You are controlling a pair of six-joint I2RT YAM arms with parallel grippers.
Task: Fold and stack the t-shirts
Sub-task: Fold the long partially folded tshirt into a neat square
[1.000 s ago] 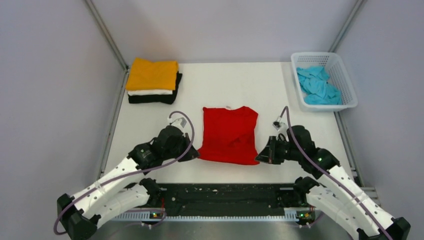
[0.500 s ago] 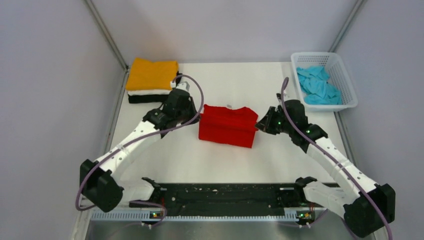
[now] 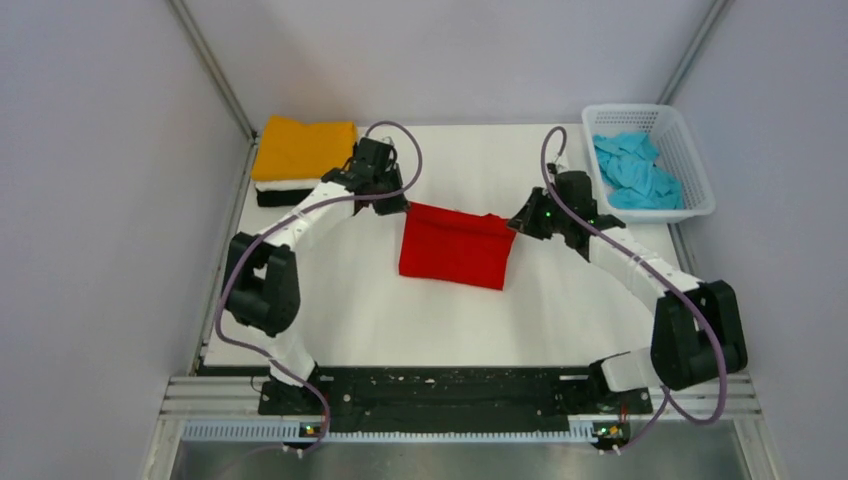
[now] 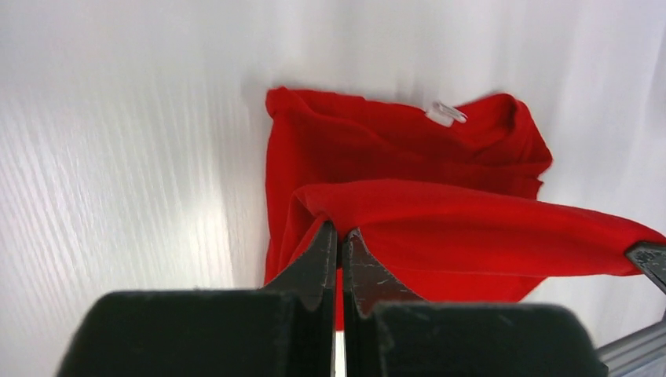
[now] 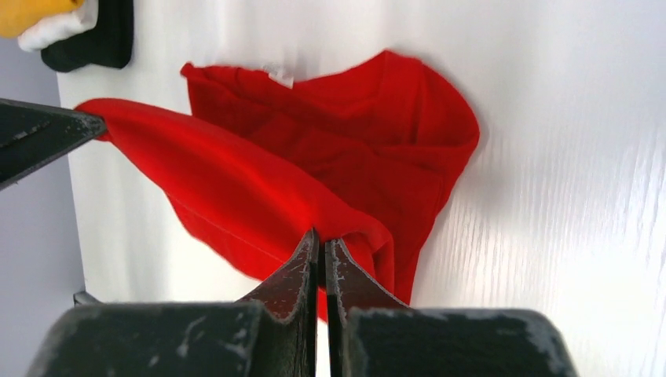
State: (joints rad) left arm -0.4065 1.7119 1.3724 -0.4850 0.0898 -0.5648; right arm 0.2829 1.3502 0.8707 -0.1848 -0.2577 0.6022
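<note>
At the centre of the surface (image 3: 330, 300), the red t-shirt (image 3: 455, 258) is held up by one edge, stretched taut between the tools above its collar half. The left tool (image 3: 398, 207) is pinched fully closed on the cloth at the shirt's ten o'clock corner, and the right tool (image 3: 516, 222) is closed on the two o'clock corner. A half-fold is judged to be in hand. Next, the held edge should be lowered and matched to the far edge, then released. At ten o'clock the orange-yellow t-shirt (image 3: 303, 148) is stacked over the white t-shirt (image 3: 287, 185) and the black t-shirt (image 3: 282, 198). The light blue t-shirt (image 3: 635, 172) is left in the basket (image 3: 690, 150) at two o'clock.
</note>
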